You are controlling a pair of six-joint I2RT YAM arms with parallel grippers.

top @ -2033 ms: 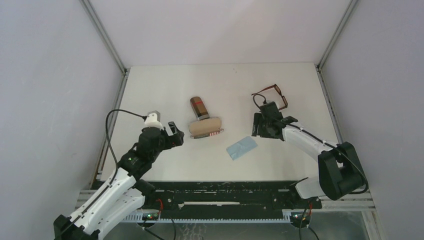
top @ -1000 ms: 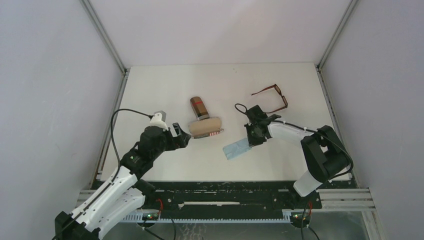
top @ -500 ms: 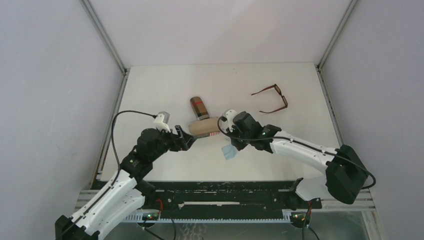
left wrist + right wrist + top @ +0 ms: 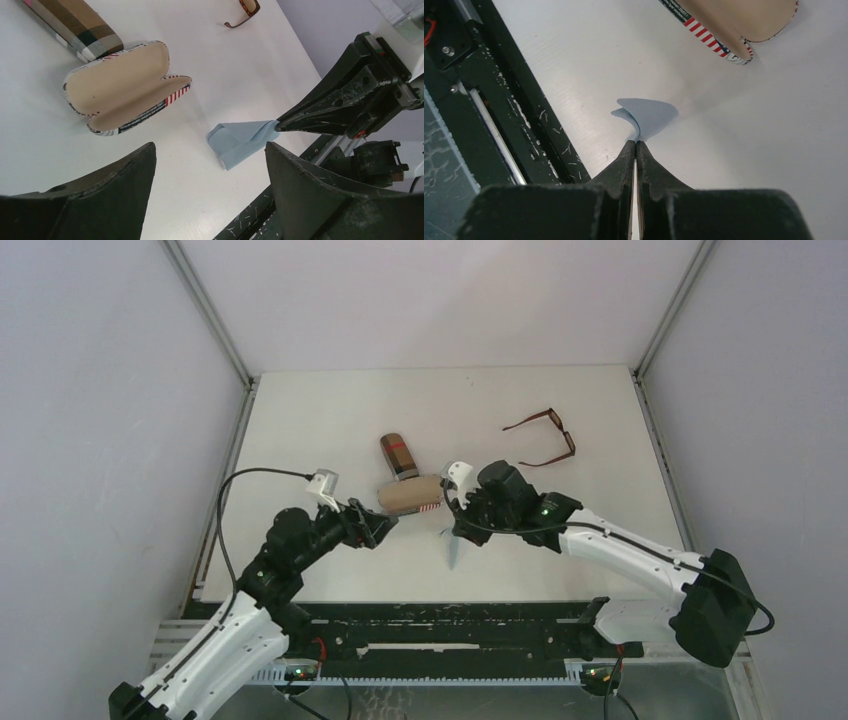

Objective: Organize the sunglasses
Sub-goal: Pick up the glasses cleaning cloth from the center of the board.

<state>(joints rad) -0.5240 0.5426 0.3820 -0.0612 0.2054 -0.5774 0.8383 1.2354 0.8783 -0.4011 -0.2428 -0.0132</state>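
Note:
One pair of brown-framed sunglasses (image 4: 545, 435) lies unfolded at the back right of the table, with only its corner (image 4: 245, 7) showing in the left wrist view. My right gripper (image 4: 456, 530) is shut on the corner of a light blue cloth (image 4: 453, 550), which hangs crumpled just right of the open flag-print case (image 4: 410, 495). The wrist view shows the pinch (image 4: 636, 143) on the cloth (image 4: 646, 115). My left gripper (image 4: 377, 528) is open and empty, just left of and in front of that case (image 4: 125, 87). It points at the cloth (image 4: 240, 142).
A shut brown plaid case (image 4: 399, 455) lies behind the open case and touches it. The black rail (image 4: 474, 100) at the table's near edge runs close below the cloth. White walls enclose the table on the left, back and right.
My right arm left the sunglasses, took hold of the cloth and carried it left towards the open case, where it now hangs lifted. My left gripper moved right towards the case.

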